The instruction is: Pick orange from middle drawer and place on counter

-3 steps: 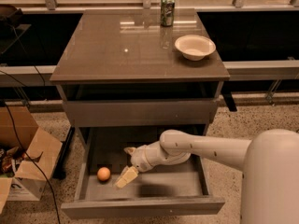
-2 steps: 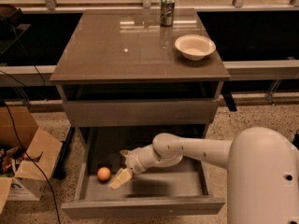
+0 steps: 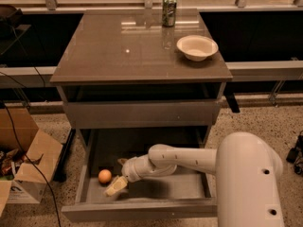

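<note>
One grey desk (image 3: 142,113) of drawers fills the middle of the room, and its glossy brown-grey counter (image 3: 118,56) forms the top. A white robot arm (image 3: 189,157) comes in from the lower right. Its bulky shoulder is in front of the desk, its forearm runs left and slightly down into the drawer, and its wrist is bent toward the front left corner.

Over the past second the arm has come down and leftward into the drawer, so the gap to the fruit has shrunk to very little. I take this as the end of the approach, with the grasp itself not yet made.

The middle drawer (image 3: 165,186) is pulled wide open below a taller shut drawer front. An open cardboard box (image 3: 28,164) sits on the floor to the left. A white bowl (image 3: 197,47) and a drinks can (image 3: 168,11) stand on the counter toward its right and back edge.

The gripper (image 3: 117,176) hangs low in the drawer's left half. Its fingers (image 3: 115,188) are apart and hold nothing. The orange (image 3: 105,176) has not moved. It rests on the drawer floor near the left wall, just beside the spread fingers and not yet between them.
</note>
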`<state>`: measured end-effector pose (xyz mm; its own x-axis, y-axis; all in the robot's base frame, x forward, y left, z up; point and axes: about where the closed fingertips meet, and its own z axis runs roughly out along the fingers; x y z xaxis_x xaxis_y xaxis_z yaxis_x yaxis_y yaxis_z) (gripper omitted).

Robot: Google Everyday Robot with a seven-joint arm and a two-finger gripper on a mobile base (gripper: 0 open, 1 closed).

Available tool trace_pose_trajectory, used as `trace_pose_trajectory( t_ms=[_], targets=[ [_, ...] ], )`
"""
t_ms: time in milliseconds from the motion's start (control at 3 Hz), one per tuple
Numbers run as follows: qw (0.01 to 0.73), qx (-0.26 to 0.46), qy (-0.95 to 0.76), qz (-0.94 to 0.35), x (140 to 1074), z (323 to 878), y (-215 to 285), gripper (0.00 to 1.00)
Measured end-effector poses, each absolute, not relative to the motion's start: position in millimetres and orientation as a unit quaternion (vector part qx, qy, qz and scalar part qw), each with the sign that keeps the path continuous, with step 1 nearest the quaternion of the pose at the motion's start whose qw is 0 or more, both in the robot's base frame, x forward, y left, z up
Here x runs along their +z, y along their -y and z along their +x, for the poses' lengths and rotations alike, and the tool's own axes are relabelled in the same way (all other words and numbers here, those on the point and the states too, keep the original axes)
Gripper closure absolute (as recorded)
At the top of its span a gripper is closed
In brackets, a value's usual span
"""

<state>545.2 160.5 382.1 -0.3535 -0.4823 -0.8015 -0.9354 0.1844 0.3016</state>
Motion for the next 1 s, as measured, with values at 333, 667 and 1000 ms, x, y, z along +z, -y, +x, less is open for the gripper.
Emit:
trace_pose_trajectory(
  t_ms=[333,667,1000],
  targets=[
    [0.284,0.417,-0.713,-0.487,373.8,542.6,-180.7,0.00],
    [0.284,0.436,-0.705,-0.482,371.9,535.3,-199.4,0.19],
    [0.284,0.436,-0.705,-0.482,373.1,535.3,-199.4,0.41]
  ],
)
